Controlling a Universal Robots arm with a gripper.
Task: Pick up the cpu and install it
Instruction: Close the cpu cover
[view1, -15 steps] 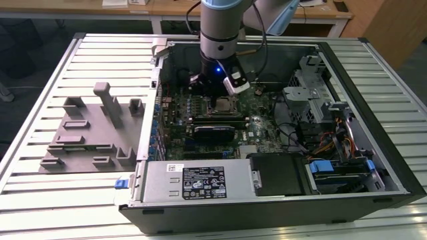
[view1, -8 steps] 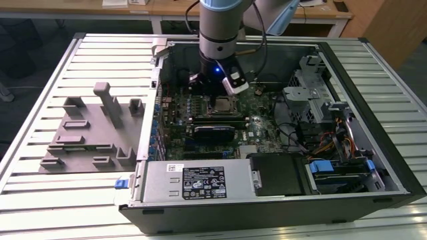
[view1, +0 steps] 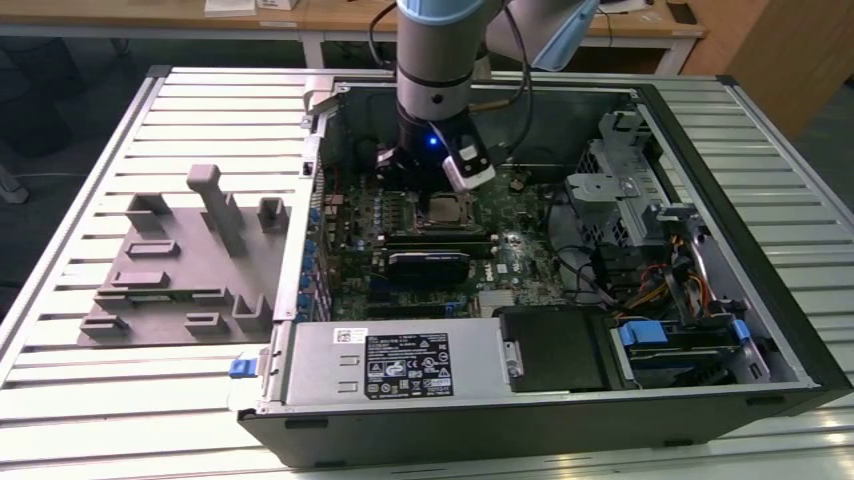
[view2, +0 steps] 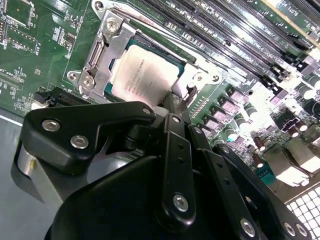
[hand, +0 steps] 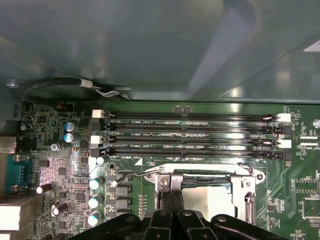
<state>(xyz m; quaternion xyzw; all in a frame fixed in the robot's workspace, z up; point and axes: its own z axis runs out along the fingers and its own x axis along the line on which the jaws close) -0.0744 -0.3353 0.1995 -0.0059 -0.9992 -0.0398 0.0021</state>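
Observation:
The cpu (view1: 447, 209), a square chip with a silvery top, lies flat in its socket on the green motherboard (view1: 350, 262) inside the open computer case. Both wrist views show the cpu (view2: 146, 74) (hand: 206, 196) framed by the socket's metal bracket (view2: 102, 47). My gripper (view1: 443, 190) hangs straight above the socket. Its black fingers (hand: 176, 192) stand pressed together at the socket's edge, right beside the chip, and nothing shows between them. In the second wrist view the gripper (view2: 176, 100) and its black linkage hide the near part of the socket.
A grey tray (view1: 174, 270) with raised blocks lies on the slatted table at the exterior view's left. A black heatsink block (view1: 427, 265), memory slots (hand: 195, 135), the power supply (view1: 387, 365) and a drive cage with cables (view1: 627, 200) crowd the case around the socket.

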